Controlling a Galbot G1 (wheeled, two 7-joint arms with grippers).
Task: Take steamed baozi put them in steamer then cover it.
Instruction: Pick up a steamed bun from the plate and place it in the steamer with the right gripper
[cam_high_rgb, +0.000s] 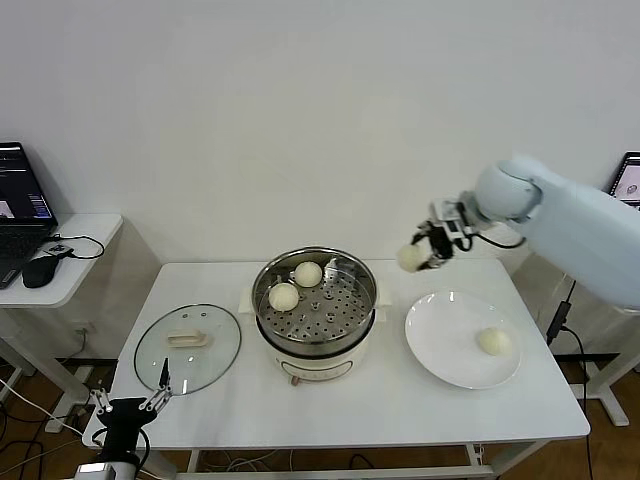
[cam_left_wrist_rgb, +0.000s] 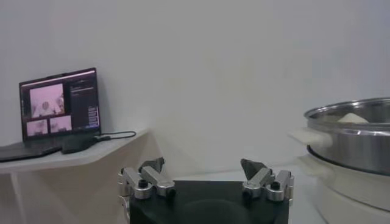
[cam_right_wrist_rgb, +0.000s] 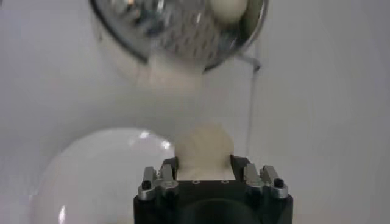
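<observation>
Head view: I see my right pincer (cam_high_rgb: 428, 250) clenched on a bun (cam_high_rgb: 411, 257), held in the air above the desk (cam_high_rgb: 370, 400), between the steamer (cam_high_rgb: 314, 300) and the plate (cam_high_rgb: 462, 338). Buns are round, no long axis to call. Two buns (cam_high_rgb: 284, 296) sit on the holed tray at the steamer's left side, close together. One bun (cam_high_rgb: 493, 341) lies on the plate's right part. Glass lid (cam_high_rgb: 188, 346) lies flat left of the steamer. My left pincer (cam_high_rgb: 130, 402) is parked in the air at the desk's front left edge, fingers spread.

Left wrist view: left pincer (cam_left_wrist_rgb: 205, 178) released, holding nothing; steamer (cam_left_wrist_rgb: 353, 137) off to one side, laptop (cam_left_wrist_rgb: 58, 112) beyond.

Right wrist view: right pincer (cam_right_wrist_rgb: 206, 170) grasping the bun (cam_right_wrist_rgb: 205, 146), plate (cam_right_wrist_rgb: 103, 170) and steamer (cam_right_wrist_rgb: 183, 30) beyond it.
</observation>
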